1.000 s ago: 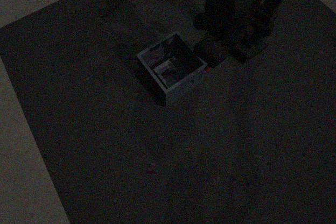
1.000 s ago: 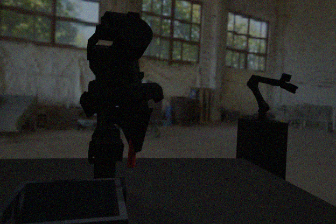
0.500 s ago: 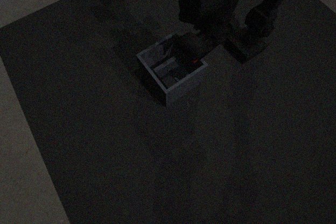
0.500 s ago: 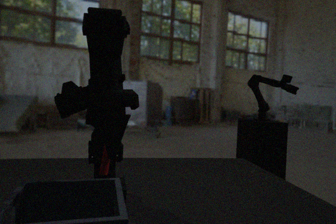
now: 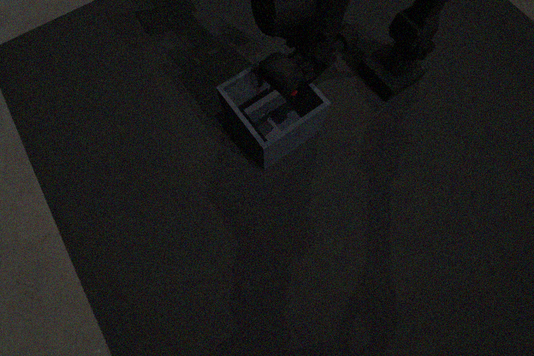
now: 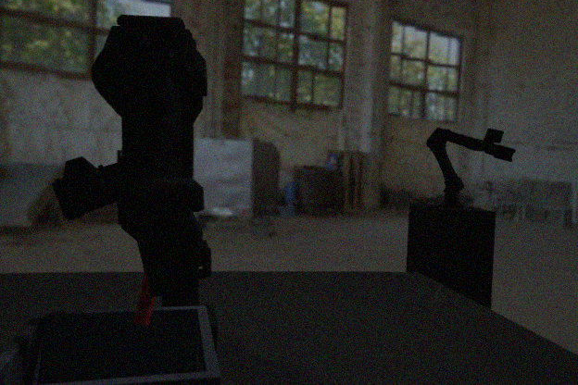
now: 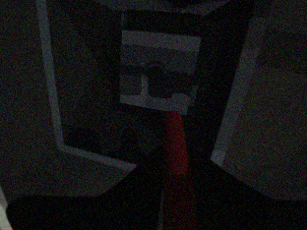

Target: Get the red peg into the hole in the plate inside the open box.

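Observation:
The red peg (image 5: 293, 92) (image 6: 145, 308) (image 7: 177, 147) is held by my gripper (image 6: 150, 291) (image 7: 173, 151), which is shut on it. In the exterior view the peg tilts a little, its lower end down and to the left. The peg's tip is over the open grey box (image 5: 301, 120) (image 6: 210, 348) (image 7: 51, 84), around rim height. The pale plate (image 5: 268, 103) (image 7: 159, 38) shows at the box's bottom, partly in shadow. In the wrist view a dark round patch lies on it, beyond the peg's tip; I cannot tell hole from shadow. The arm hides part of the box in the top view.
The box walls stand around the peg's tip, with the right wall near the gripper in the wrist view. The box sits on a dark table (image 5: 172, 214). A second arm (image 6: 450, 170) stands on a black block far behind. The scene is very dim.

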`<action>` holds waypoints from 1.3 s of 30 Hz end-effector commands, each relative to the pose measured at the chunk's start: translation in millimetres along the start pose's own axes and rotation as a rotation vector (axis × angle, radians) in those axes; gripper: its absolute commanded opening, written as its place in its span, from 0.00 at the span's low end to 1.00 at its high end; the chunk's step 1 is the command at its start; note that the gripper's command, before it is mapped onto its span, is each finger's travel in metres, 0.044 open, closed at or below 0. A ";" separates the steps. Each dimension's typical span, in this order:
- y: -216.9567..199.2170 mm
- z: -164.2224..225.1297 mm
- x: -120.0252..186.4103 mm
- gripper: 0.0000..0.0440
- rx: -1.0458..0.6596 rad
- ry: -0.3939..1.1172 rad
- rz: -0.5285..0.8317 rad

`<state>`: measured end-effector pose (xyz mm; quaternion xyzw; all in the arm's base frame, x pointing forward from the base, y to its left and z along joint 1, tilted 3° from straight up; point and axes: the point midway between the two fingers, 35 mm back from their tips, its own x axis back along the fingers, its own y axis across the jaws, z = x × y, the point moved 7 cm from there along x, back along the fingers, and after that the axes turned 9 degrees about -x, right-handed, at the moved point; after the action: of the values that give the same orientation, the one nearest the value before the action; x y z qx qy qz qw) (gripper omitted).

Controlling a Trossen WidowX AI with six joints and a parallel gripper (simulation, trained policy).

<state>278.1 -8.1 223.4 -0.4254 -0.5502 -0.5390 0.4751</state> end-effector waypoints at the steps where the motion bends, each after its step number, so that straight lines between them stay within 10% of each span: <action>1: 5.0 -5.7 -6.9 0.00 0.004 0.006 0.012; 39: 24.8 -28.3 -95.2 0.08 0.101 0.051 0.098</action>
<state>322.7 -30.5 141.8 -0.4086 -0.5464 -0.5070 0.5267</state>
